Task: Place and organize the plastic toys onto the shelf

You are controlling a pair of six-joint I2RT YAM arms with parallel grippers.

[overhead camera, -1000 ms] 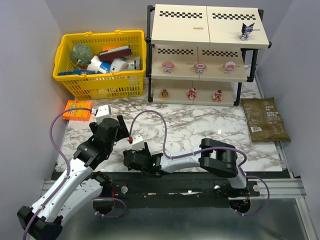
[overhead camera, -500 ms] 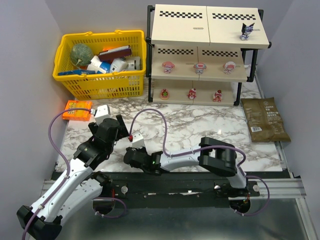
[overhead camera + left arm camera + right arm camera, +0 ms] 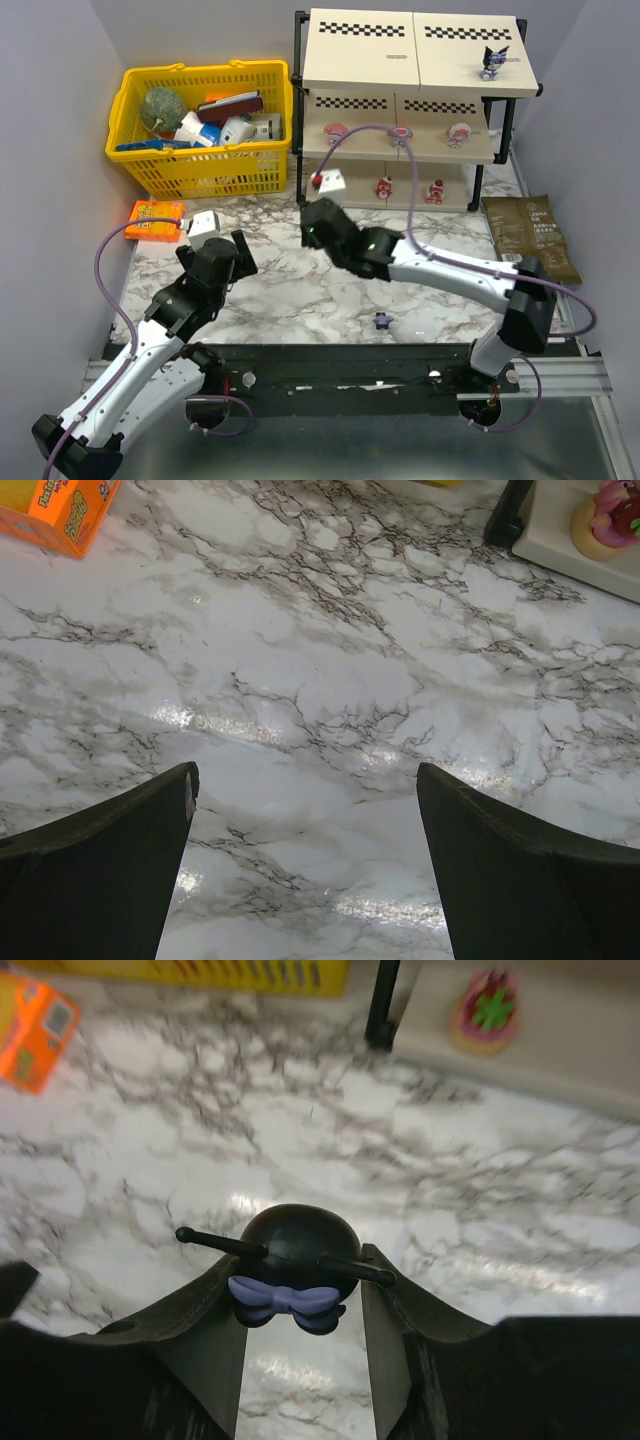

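Had right claw point(image 3: 300, 1278) clamped on dark toy point(image 3: 297, 1243), short of shelf point(image 3: 360, 62); left claw point(image 3: 305, 792) gaping, empty. I reckoned: raise clear of shelf top, set upright beside twin point(image 3: 493, 62).

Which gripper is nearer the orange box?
Left. The left gripper hovers just right of the orange box; the right gripper, holding a dark figurine, is much farther right, before the shelf.

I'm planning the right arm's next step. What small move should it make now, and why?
Probably raise the right gripper, shut on the dark figurine, toward the top of the shelf; a matching dark toy stands there.
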